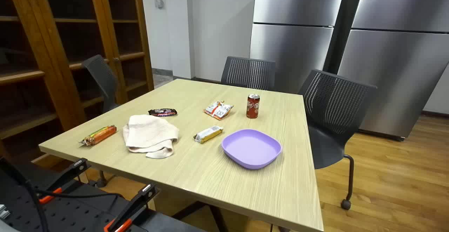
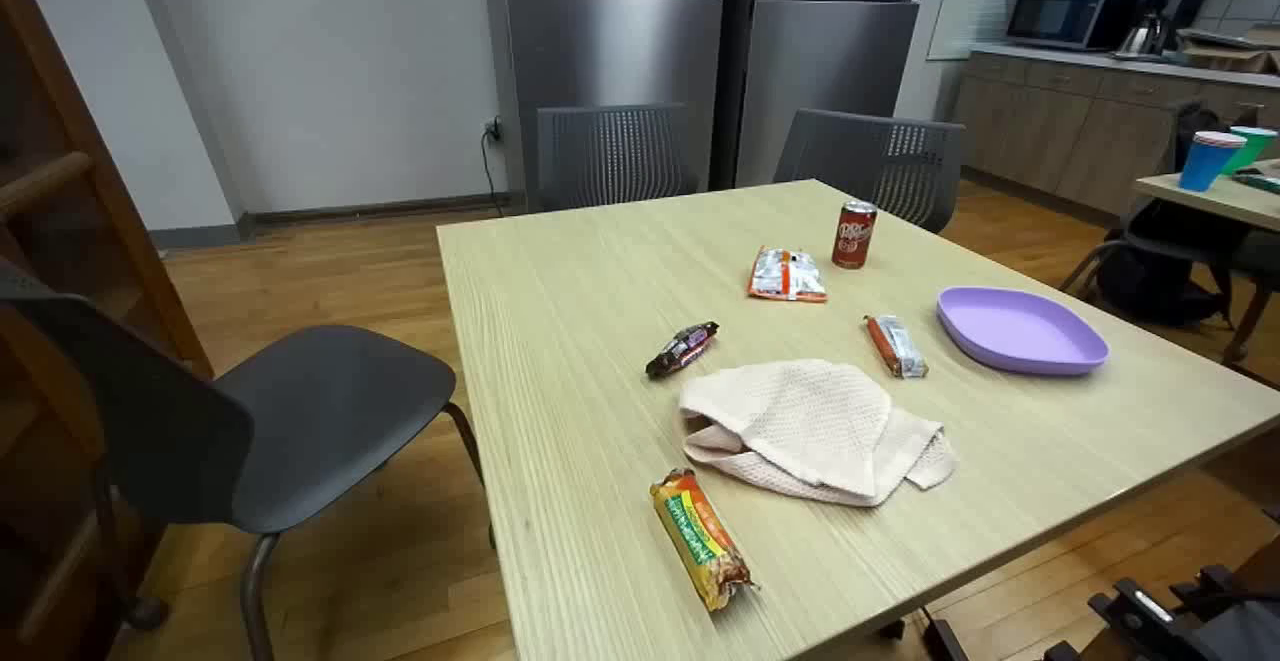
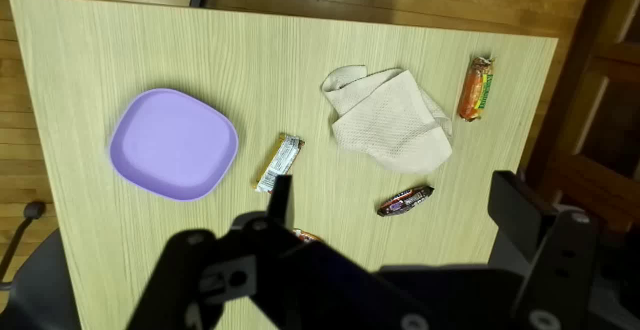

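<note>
My gripper (image 3: 393, 184) shows only in the wrist view, wide open above the table with nothing between its fingers. In that view a dark-wrapped candy bar (image 3: 405, 200) lies on the table below, within the gap. A crumpled cream cloth (image 3: 390, 120) lies beyond it. The white-and-gold wrapped bar (image 3: 280, 163) is partly behind the left fingertip, and an orange-wrapped bar (image 3: 476, 89) lies past the cloth to the right. A purple square plate (image 3: 174, 145) sits at the left. The white-and-orange snack bag (image 1: 218, 110) is mostly hidden by the gripper in the wrist view.
A red soda can (image 1: 253, 106) stands upright on the table (image 1: 196, 168), near the snack bag. Dark chairs (image 1: 335, 119) surround the table. A wooden glass-door cabinet (image 1: 101, 32) and steel refrigerators (image 1: 293, 32) stand behind. Black clamps (image 1: 135, 204) sit close to the table's near edge.
</note>
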Robot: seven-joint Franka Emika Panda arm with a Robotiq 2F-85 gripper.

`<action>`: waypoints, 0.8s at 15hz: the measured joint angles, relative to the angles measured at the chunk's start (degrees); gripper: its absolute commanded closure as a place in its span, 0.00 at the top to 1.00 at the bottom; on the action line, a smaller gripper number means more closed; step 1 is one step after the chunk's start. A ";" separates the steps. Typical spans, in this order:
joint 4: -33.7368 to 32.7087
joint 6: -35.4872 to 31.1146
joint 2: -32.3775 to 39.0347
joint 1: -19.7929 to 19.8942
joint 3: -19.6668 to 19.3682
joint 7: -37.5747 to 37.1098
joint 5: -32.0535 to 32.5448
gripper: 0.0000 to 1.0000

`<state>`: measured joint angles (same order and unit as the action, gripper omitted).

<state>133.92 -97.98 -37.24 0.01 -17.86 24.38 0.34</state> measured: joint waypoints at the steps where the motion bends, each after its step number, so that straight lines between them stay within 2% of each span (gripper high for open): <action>1: 0.01 -0.02 0.01 0.00 0.00 0.00 0.00 1.00; 8: 0.13 -0.03 0.41 -0.01 0.08 0.00 -0.26 1.00; 12: 0.18 -0.67 2.97 -0.77 0.41 0.01 -1.99 1.00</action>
<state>134.10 -98.64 -34.27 -0.76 -17.45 24.39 -1.65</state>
